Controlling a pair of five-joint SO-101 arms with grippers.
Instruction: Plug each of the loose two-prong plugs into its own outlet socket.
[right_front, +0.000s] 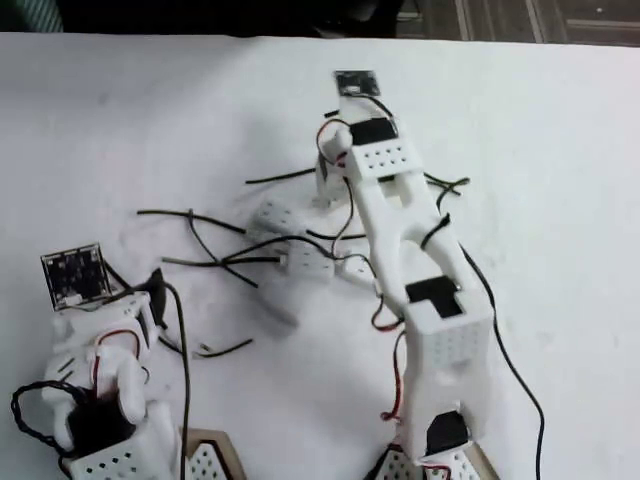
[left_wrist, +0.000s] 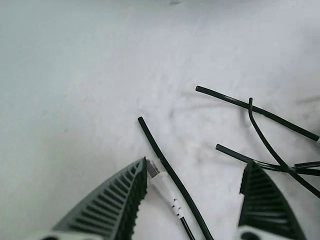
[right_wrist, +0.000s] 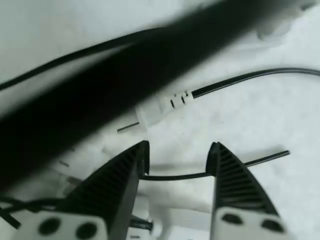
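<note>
No lettering, label or number seems legible on anything here.

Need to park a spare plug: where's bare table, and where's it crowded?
Free: table far-left corner, beyond the cable ends; also the far-right strip, past the right arm. Crowded: the middle, where cables and outlet sockets tangle beside that arm.

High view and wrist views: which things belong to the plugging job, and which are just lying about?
Job:
- first plug, ahead of the right gripper
- second plug, by the left gripper
- black cords
- white sockets, mid-table

Lying about:
- wooden bases under the arms
- table
</note>
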